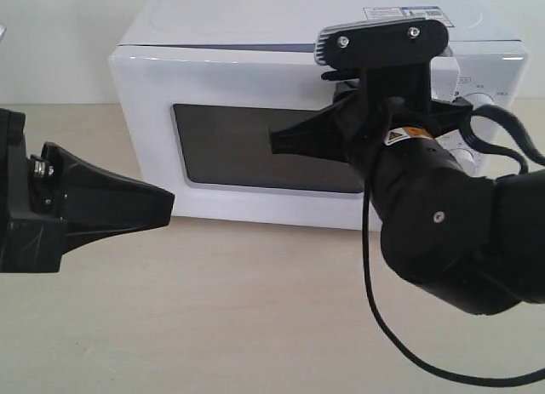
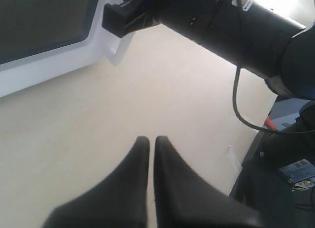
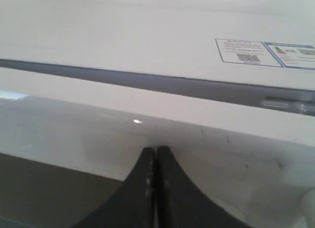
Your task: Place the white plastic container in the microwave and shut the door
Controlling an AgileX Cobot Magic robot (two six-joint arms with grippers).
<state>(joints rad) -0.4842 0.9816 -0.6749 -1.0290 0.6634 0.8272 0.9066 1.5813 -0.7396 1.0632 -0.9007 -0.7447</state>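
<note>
On your left, the left gripper [image 1: 167,203] hangs over the counter [image 1: 213,309], jaws pressed together and empty, well apart from the microwave [image 1: 255,28]. In the middle, the door [image 1: 230,147] looks slightly ajar. The right gripper [image 1: 274,141], also closed and holding nothing, is the nearer one, its tip pointing at the door near the window's top edge. Whether it touches, you can't tell. The white plastic container shows nowhere, and it may be hidden behind the mesh. The right arm covers the handle.

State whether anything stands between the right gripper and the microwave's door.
Nothing visible does. The right gripper, jaws shut, has its tip right at the door, in front of the dark window, with no object between them. The door looks slightly open. The white plastic container shows in no view.
</note>
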